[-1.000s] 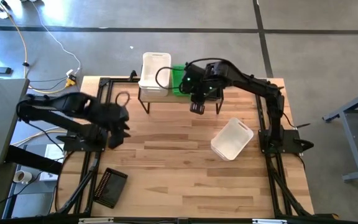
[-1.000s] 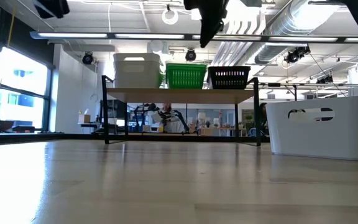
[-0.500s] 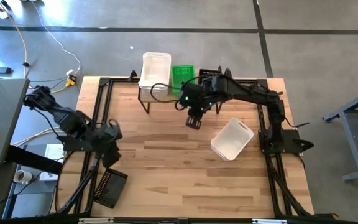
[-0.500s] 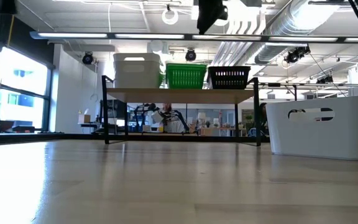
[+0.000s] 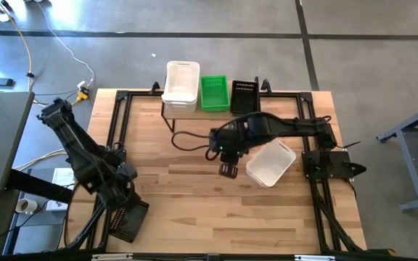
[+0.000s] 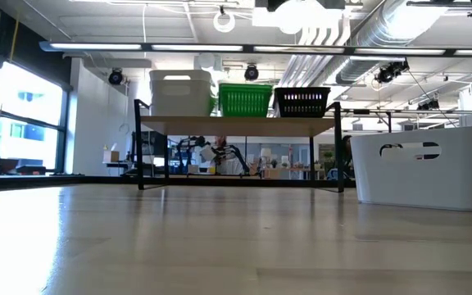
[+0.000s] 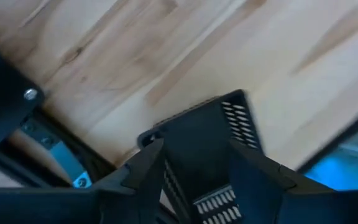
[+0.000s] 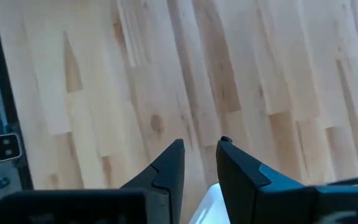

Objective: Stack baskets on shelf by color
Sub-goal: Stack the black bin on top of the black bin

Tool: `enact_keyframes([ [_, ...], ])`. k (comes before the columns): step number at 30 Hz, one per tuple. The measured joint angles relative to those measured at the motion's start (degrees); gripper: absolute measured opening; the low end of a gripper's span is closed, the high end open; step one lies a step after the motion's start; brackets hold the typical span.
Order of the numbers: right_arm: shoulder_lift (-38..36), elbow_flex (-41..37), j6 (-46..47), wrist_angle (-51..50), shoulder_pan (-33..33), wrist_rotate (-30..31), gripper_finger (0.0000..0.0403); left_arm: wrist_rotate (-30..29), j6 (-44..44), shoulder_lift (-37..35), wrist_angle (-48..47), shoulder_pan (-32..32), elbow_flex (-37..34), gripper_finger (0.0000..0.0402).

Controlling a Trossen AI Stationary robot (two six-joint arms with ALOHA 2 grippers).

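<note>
On the shelf (image 5: 171, 110) at the far edge stand a white basket stack (image 5: 181, 85), a green basket (image 5: 214, 93) and a black basket (image 5: 244, 94); the low view shows them side by side on the plank (image 6: 236, 125). A loose white basket (image 5: 271, 162) rests on the table, right of the middle. A loose black basket (image 5: 127, 217) lies at the near left corner. My left gripper (image 5: 124, 194) hovers open over its far end (image 7: 197, 168). My right gripper (image 5: 228, 170) is open by a narrow gap (image 8: 201, 152) beside the white basket's left end.
Black frame rails (image 5: 115, 138) run along the table's left, right and far sides. The right arm's cable (image 5: 191, 139) loops over the table in front of the shelf. Bare wood (image 5: 194, 210) lies across the middle and near part.
My left gripper has swung from the table's left middle toward the near left corner, over the loose black basket. My right gripper has drawn back from the shelf toward the near edge, to the loose white basket's left end. The baskets have stayed in place.
</note>
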Motion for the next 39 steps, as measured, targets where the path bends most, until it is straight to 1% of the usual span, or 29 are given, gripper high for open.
enact_keyframes([
  [3, 0.01, 0.00, 1.32, 0.00, 1.50, 0.01, 0.0079, 0.49, -3.29, 3.34, -2.10, -1.65, 0.00, 0.0158],
  [7, 0.00, 0.00, 1.49, 0.00, 3.22, 0.03, 0.0079, 3.24, -7.82, 7.32, -4.83, -3.33, 0.00, 0.0158],
  [14, 0.00, 0.00, 1.39, 0.00, 5.08, 0.01, 0.0079, 6.71, -15.89, 11.79, -4.55, -6.23, 0.00, 0.0158],
  [20, 0.01, 0.00, 1.22, -0.06, 5.29, 0.01, 0.0079, 7.71, -20.99, 15.01, -2.71, -8.75, 0.00, 0.0158],
  [24, 0.00, 0.00, 0.04, -0.07, 5.26, 0.03, 0.0079, 10.00, -22.47, 17.37, -0.79, -9.77, 0.00, 0.0158],
  [28, 0.00, 0.00, -0.08, -0.09, 5.26, 0.03, 0.0079, 10.37, -23.08, 20.36, 1.80, -10.42, 0.00, 0.0158],
  [33, 0.00, -0.02, -0.08, -0.09, 5.26, 0.03, 0.0079, 11.43, -23.08, 24.20, 2.58, -10.40, 0.00, 0.0158],
  [39, 0.00, -0.02, 0.06, -0.09, 5.26, 0.01, 0.0079, 14.16, -23.06, 28.76, 2.80, -10.40, 0.00, 0.0158],
])
